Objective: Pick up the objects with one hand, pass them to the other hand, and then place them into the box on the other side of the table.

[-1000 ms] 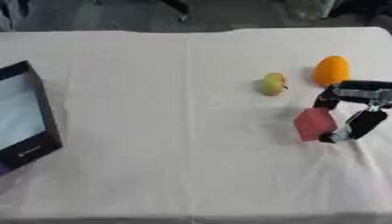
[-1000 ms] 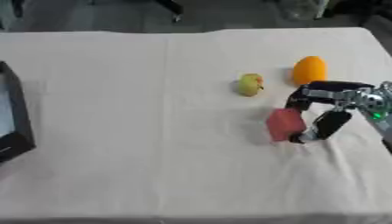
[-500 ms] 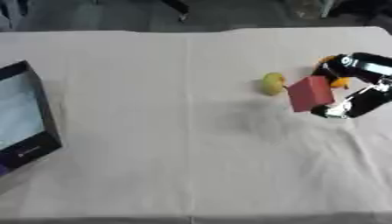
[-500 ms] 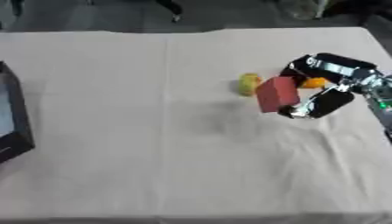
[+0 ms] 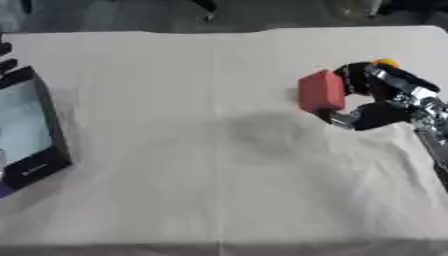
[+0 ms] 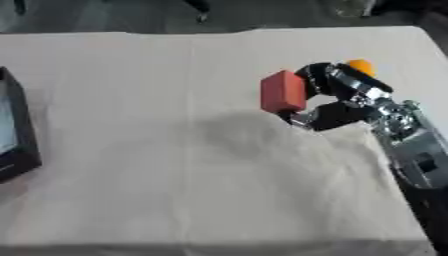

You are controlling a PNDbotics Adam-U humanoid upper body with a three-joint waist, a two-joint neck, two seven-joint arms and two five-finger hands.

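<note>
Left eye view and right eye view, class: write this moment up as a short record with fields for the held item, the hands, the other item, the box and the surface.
Held item: red block, lifted clear of the cloth
Right hand: fingers curled round the red block
Left hand: fingertips just in view at the left eye view's left edge
Other item: orange fruit, mostly hidden behind the right hand
Box: dark, at the table's left edge, opening tilted up
Surface: white tablecloth, shadow beneath the block

1. The right hand (image 6: 337, 102) has lifted the red block (image 6: 283, 91) off the bench (image 5: 175, 150); a second ago the block stood on the cloth.
2. Hand and block have travelled leftward, toward the bench's middle.
3. The yellow-green fruit is now hidden, and the orange fruit (image 6: 360, 66) only peeks out behind the hand.
</note>
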